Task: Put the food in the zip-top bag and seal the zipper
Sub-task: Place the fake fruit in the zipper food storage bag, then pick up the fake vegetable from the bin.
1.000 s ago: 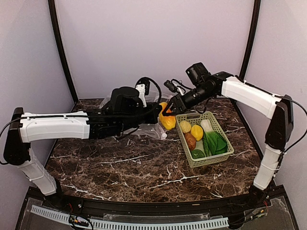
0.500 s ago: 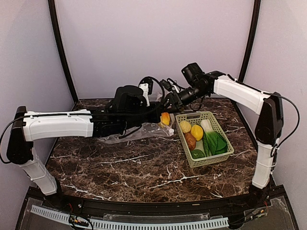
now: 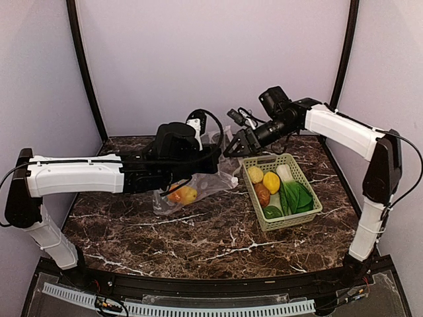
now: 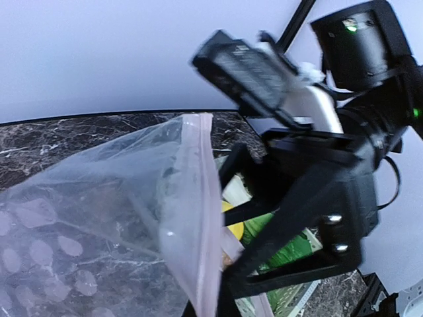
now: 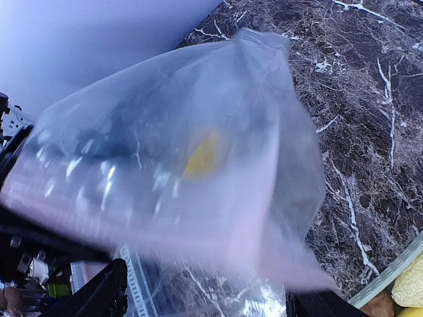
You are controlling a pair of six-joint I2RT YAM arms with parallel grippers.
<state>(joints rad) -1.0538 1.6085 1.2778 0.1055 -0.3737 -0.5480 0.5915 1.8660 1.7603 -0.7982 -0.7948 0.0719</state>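
At frame centre, the food piece (image 3: pixel 181 193) gripped a second ago by the right end effector (image 3: pixel 231 148) is now seen inside the zip-top bag (image 3: pixel 206 179), and those jaws are spread wide, empty. The bag's mouth is held up by the closed left end effector (image 3: pixel 215 154), its fingertips hidden; other food (image 3: pixel 277 188) is left in the basket (image 3: pixel 297 219).

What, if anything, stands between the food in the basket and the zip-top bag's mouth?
Nothing visible lies between the basket and the zip-top bag; only the right gripper, jaws open, hangs at the bag's mouth.
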